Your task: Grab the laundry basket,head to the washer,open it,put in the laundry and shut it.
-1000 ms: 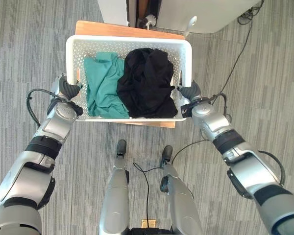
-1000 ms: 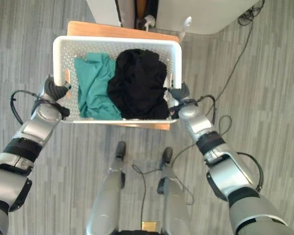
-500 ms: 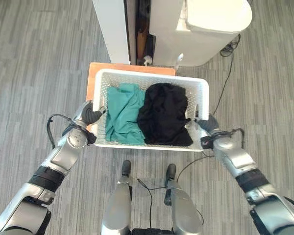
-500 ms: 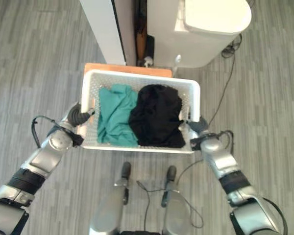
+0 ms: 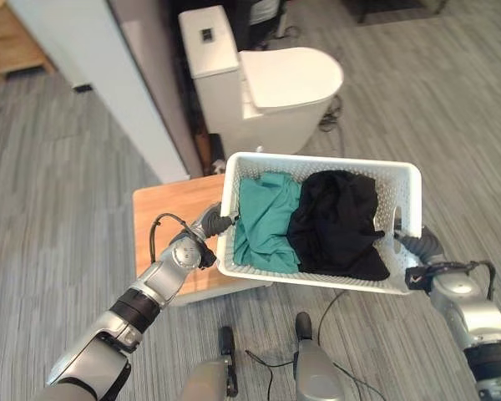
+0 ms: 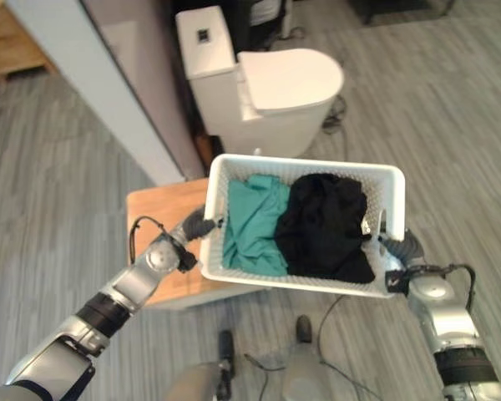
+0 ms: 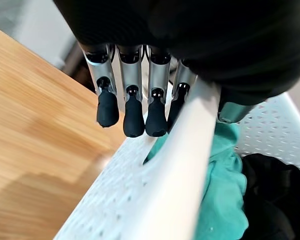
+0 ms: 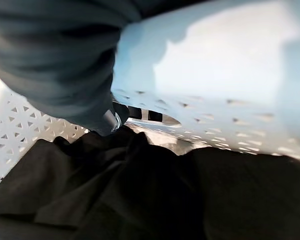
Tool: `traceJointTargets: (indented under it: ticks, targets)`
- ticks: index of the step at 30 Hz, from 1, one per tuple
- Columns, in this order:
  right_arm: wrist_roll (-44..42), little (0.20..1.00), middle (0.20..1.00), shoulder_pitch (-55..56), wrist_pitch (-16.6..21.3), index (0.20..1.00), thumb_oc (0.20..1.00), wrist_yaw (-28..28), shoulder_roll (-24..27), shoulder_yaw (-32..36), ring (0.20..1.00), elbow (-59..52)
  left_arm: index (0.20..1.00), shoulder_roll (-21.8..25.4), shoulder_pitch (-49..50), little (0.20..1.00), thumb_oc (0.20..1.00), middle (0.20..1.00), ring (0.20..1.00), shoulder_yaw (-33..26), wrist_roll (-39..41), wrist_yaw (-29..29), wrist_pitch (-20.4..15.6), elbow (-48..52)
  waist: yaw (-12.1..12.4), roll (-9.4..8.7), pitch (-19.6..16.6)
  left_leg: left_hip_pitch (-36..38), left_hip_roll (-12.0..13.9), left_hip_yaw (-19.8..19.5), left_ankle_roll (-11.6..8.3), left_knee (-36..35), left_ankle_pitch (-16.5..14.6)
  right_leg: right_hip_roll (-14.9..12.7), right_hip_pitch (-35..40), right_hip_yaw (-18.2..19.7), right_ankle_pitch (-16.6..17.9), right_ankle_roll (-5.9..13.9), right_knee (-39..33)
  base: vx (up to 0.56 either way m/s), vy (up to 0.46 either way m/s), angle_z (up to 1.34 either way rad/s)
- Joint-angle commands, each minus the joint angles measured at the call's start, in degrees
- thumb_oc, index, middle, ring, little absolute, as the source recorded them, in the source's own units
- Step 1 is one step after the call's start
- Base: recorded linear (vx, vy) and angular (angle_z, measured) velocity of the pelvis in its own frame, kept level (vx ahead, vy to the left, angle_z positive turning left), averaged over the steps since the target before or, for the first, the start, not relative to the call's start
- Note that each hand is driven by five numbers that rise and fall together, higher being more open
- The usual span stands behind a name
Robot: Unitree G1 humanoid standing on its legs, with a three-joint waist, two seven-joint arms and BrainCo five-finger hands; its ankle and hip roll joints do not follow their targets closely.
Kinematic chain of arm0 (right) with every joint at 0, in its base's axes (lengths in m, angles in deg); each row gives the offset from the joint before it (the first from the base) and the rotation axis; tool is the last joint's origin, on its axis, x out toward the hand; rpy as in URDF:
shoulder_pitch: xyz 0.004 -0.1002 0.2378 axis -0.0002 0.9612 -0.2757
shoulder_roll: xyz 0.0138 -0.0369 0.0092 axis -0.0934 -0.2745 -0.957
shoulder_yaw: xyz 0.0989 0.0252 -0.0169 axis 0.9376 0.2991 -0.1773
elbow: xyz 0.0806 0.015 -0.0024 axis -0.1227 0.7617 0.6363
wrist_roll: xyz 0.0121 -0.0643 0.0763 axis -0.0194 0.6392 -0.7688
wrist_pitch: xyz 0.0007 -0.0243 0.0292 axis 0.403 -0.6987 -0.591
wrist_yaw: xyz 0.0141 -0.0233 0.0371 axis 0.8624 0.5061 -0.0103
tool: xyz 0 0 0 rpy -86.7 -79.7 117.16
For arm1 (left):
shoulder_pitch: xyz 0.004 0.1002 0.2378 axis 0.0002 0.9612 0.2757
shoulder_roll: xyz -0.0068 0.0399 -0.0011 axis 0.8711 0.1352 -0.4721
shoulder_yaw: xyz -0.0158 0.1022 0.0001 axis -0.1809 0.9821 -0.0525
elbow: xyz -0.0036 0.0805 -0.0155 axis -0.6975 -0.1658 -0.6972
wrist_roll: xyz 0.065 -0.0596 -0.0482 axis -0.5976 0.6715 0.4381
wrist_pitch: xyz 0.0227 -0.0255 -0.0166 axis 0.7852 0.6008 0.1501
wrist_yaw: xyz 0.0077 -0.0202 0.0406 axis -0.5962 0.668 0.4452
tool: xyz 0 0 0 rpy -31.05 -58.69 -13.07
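Note:
I carry a white perforated laundry basket [image 5: 326,159] between both hands, above the floor and tilted. A teal garment [image 5: 263,221] lies in its left half and a black garment [image 5: 338,221] in its right half. My left hand [image 5: 202,227] is shut on the basket's left end; in the left wrist view its fingers [image 7: 134,112] curl over the rim [image 7: 185,165], with the thumb on the inner side. At the opposite end my right hand [image 5: 417,251] is shut on the handle, and the right wrist view looks past the basket wall [image 8: 215,75] onto the black garment [image 8: 115,190].
A low wooden table [image 5: 167,213] stands under the basket's left end. A white toilet [image 5: 275,83] is straight ahead. A white wall panel [image 5: 92,75] runs diagonally at the upper left. Grey plank floor lies open to the right and left.
The basket has come up off the wooden table and now hangs to the table's right. The camera has lifted and turned, bringing the toilet and wall panel further into view.

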Motion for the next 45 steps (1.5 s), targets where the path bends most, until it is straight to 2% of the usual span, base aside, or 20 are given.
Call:
traceJointTargets:
  ticks: [1,2,3,6,7,10,12,14,15,16,17,18,19,20,21,22,24,29,43,45]
  targets:
    - [-2.51,0.200,0.200,4.07,6.77,0.200,0.200,-4.84,-1.19,-1.54,0.200,-9.38,0.200,-4.95,-6.70,0.200,0.200,0.200,0.200,0.99,0.17,-0.31,-6.88,-0.96,-1.36,0.46,-3.91,-1.38,-0.07,0.91,2.66,3.83,-6.08,-4.32,-0.81,-7.90,-1.10,3.08,4.77,-0.15,0.040,-1.00]
    - [-2.39,0.200,0.200,5.33,7.11,0.200,0.200,-5.36,-2.39,-1.97,0.200,-9.24,0.200,-3.53,-6.34,0.200,0.200,0.200,0.200,0.06,0.18,0.06,-6.94,-1.28,-0.75,1.05,-4.24,-0.95,1.39,3.99,2.75,4.21,-6.88,-4.54,1.03,-11.44,-5.70,2.55,10.36,-0.19,0.023,-1.66]
    - [-2.18,0.200,0.200,6.40,7.11,0.200,0.200,-6.21,-3.87,-2.56,0.200,-9.20,0.200,-1.84,-5.18,0.200,0.200,0.200,0.200,-1.76,0.59,0.42,-7.05,-0.71,0.38,0.72,-5.28,-0.68,1.99,7.92,3.08,4.21,-6.76,-5.15,3.63,-13.32,-8.87,1.78,15.01,-0.25,-0.010,-2.22]
    - [-1.09,0.200,0.200,6.55,7.10,0.200,0.200,-6.98,-4.88,-4.06,0.200,-7.67,0.200,1.00,-2.75,0.200,0.200,0.200,0.200,-4.65,1.42,1.20,-7.86,0.02,1.97,-0.44,-8.11,-1.00,3.20,13.71,2.60,3.34,-5.85,-4.39,8.92,-14.88,-10.56,2.01,13.84,-0.21,-0.163,-2.07]
    - [-0.74,0.200,0.200,6.15,7.02,0.200,0.200,-7.34,-5.31,-5.00,0.200,-5.46,0.200,2.85,-0.93,0.200,0.200,0.200,0.200,-7.03,2.16,1.54,-8.52,1.03,3.56,-1.14,-9.55,-1.41,4.59,17.60,1.82,3.29,-5.03,-4.47,11.95,-17.38,-10.53,2.46,10.72,-0.24,-0.283,-1.89]
    - [-0.06,0.200,0.200,6.14,6.71,0.200,0.200,-7.80,-5.82,-5.80,0.200,-4.12,0.200,3.67,1.93,0.200,0.200,0.200,0.200,-9.77,2.76,1.75,-8.92,2.25,5.08,-1.53,-10.34,-1.53,6.46,20.62,0.50,3.11,-3.77,-4.48,13.60,-19.50,-9.98,2.47,6.64,-0.19,-0.292,-1.60]
    - [0.38,0.200,0.200,6.75,6.31,0.200,0.200,-8.63,-6.03,-6.28,0.200,-3.39,0.200,3.60,4.82,0.200,0.200,0.200,0.200,-12.28,3.23,2.00,-9.39,1.81,6.00,-2.28,-10.97,-1.97,8.97,21.71,-1.77,2.86,-0.95,-2.25,14.44,-18.98,-12.17,1.54,1.77,-0.13,-0.405,-1.14]
    - [0.05,0.200,0.200,6.78,6.52,0.200,0.200,-8.87,-6.13,-6.87,0.200,-2.20,0.200,3.00,6.23,0.200,0.200,0.200,0.200,-12.90,3.00,2.17,-9.77,0.96,6.07,-2.54,-11.02,-2.18,10.87,20.79,-3.56,2.48,1.55,-0.04,14.49,-17.59,-13.76,0.57,0.11,-0.07,-0.367,-0.98]
    - [-0.16,0.200,0.200,6.86,6.72,0.200,0.200,-9.01,-6.03,-7.00,0.200,-2.04,0.200,2.67,6.86,0.200,0.200,0.200,0.200,-13.34,3.04,2.26,-9.94,0.58,5.92,-2.63,-10.90,-2.33,11.55,19.91,-4.34,2.26,2.56,0.96,14.51,-16.85,-14.03,0.22,-0.66,-0.08,-0.390,-0.79]
    - [-0.96,0.200,0.200,6.96,7.26,0.200,0.200,-8.87,-5.63,-7.00,0.200,-1.97,0.200,2.09,7.31,0.200,0.200,0.200,0.200,-13.21,3.16,2.22,-10.26,0.06,6.43,-2.83,-10.27,-2.96,11.55,14.97,-5.70,1.67,4.06,2.60,14.29,-15.43,-14.46,-0.72,-1.37,-0.06,-0.272,-0.54]
    - [-1.00,0.200,0.200,6.97,7.30,0.200,0.200,-8.87,-5.60,-6.96,0.200,-1.95,0.200,2.04,7.24,0.200,0.200,0.200,0.200,-13.16,3.16,2.24,-10.29,0.01,6.33,-2.78,-10.26,-3.01,11.59,14.79,-5.77,1.65,4.16,2.67,14.34,-15.59,-14.48,-0.78,-1.39,-0.06,-0.254,-0.81]
    - [-1.50,0.200,0.200,7.04,7.69,0.200,0.200,-8.53,-5.28,-6.63,0.200,-1.97,0.200,1.47,7.36,0.200,0.200,0.200,0.200,-12.88,3.28,2.29,-10.40,-0.07,6.94,-3.01,-9.44,-3.89,10.98,9.61,-6.40,1.96,4.44,3.31,14.56,-15.41,-14.73,-1.35,-1.70,-0.11,-0.159,-0.76]
    - [-1.97,0.200,0.200,6.96,8.01,0.200,0.200,-8.38,-5.15,-6.50,0.200,-2.06,0.200,1.19,7.52,0.200,0.200,0.200,0.200,-13.06,3.28,2.49,-10.46,0.04,7.80,-3.13,-8.52,-5.00,9.93,4.79,-5.75,2.30,4.71,3.87,13.97,-15.18,-13.98,-2.13,-1.90,-0.13,-0.244,-0.47]
    - [-2.68,0.200,0.200,6.20,8.53,0.200,0.200,-8.23,-5.16,-6.76,0.200,-1.65,0.200,1.06,8.13,0.200,0.200,0.200,0.200,-13.42,3.31,2.68,-10.47,0.46,9.24,-3.38,-7.58,-6.10,7.09,-4.01,-5.29,2.91,3.26,4.65,13.74,-14.22,-13.86,-2.74,-2.02,-0.10,-0.155,-0.01]
    - [-2.68,0.200,0.200,6.18,8.53,0.200,0.200,-8.23,-5.16,-6.77,0.200,-1.64,0.200,1.06,8.13,0.200,0.200,0.200,0.200,-13.43,3.31,2.68,-10.47,0.46,9.16,-3.37,-7.61,-6.17,7.08,-4.08,-5.28,2.95,3.26,4.65,13.73,-14.30,-13.85,-2.74,-2.04,-0.01,-0.222,-0.30]
    - [-3.14,0.200,0.200,4.63,8.92,0.200,0.200,-8.37,-5.74,-7.61,0.200,-0.90,0.200,1.16,10.54,0.200,0.200,0.200,0.200,-14.12,3.49,2.29,-10.55,2.54,12.27,-3.44,-6.04,-7.63,1.00,-17.92,-4.89,4.56,1.23,6.25,13.62,-11.16,-14.04,-3.63,-1.26,0.00,-0.162,-0.55]
    - [-2.69,0.200,0.200,2.85,8.86,0.200,0.200,-8.22,-6.99,-8.76,0.200,0.71,0.200,0.68,11.69,0.200,0.200,0.200,0.200,-14.37,3.50,2.22,-10.08,3.53,12.82,-2.79,-6.45,-7.36,-1.53,-23.67,-3.74,3.97,0.68,8.00,13.46,-9.27,-14.18,-4.21,-1.00,0.04,-0.121,-0.53]
    - [-2.24,0.200,0.200,0.84,8.93,0.200,0.200,-7.40,-9.09,-10.53,0.200,3.23,0.200,0.73,12.31,0.200,0.200,0.200,0.200,-14.10,3.35,2.34,-9.79,3.79,12.43,-3.01,-7.66,-5.30,-2.43,-25.84,-2.96,2.56,1.49,9.44,13.36,-7.49,-14.41,-4.85,-0.41,0.04,-0.011,-0.21]
    - [-3.41,0.200,0.200,0.35,8.85,0.200,0.200,-8.32,-8.87,-10.73,0.200,2.64,0.200,2.06,12.03,0.200,0.200,0.200,0.200,-14.52,3.13,2.36,-9.38,3.26,10.56,-2.95,-7.82,-1.80,-0.12,-22.17,-2.87,0.39,2.03,11.06,14.64,-4.72,-14.42,-5.75,-1.84,0.03,-0.043,-0.15]
    - [-3.99,0.200,0.200,1.83,8.95,0.200,0.200,-8.40,-8.09,-9.53,0.200,1.99,0.200,1.80,10.42,0.200,0.200,0.200,0.200,-14.23,2.87,2.41,-9.27,2.87,9.63,-3.33,-7.18,-3.17,0.51,-21.70,-3.60,2.73,1.71,11.74,14.69,-4.40,-14.66,-6.36,-2.19,0.01,-0.151,-0.13]
